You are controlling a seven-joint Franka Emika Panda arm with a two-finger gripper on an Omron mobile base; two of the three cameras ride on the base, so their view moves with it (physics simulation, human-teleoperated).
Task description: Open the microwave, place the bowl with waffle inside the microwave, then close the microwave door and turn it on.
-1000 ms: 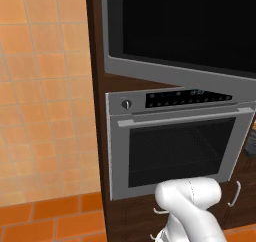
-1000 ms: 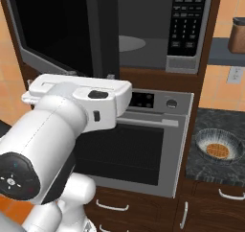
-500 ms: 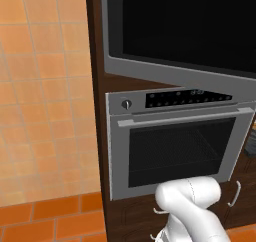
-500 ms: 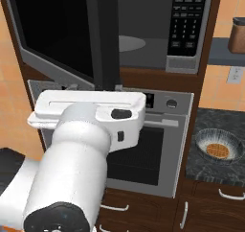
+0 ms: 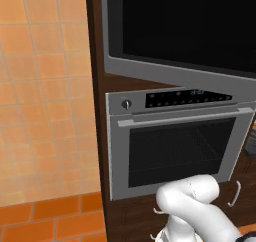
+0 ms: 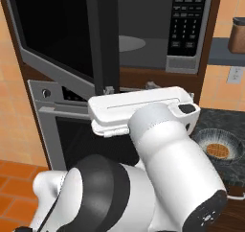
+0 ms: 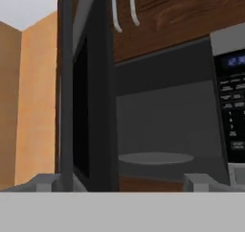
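You had the microwave door (image 6: 57, 34) swung wide open at the left, its edge toward you, above the oven (image 5: 175, 141). Right of it, the microwave (image 6: 158, 39) cavity stood open. The gripper (image 7: 124, 182) faced that cavity, fingers spread apart, holding nothing. Far right, the bowl (image 6: 217, 147) with waffle (image 6: 216, 149) sat on the tabletop (image 6: 225, 118).
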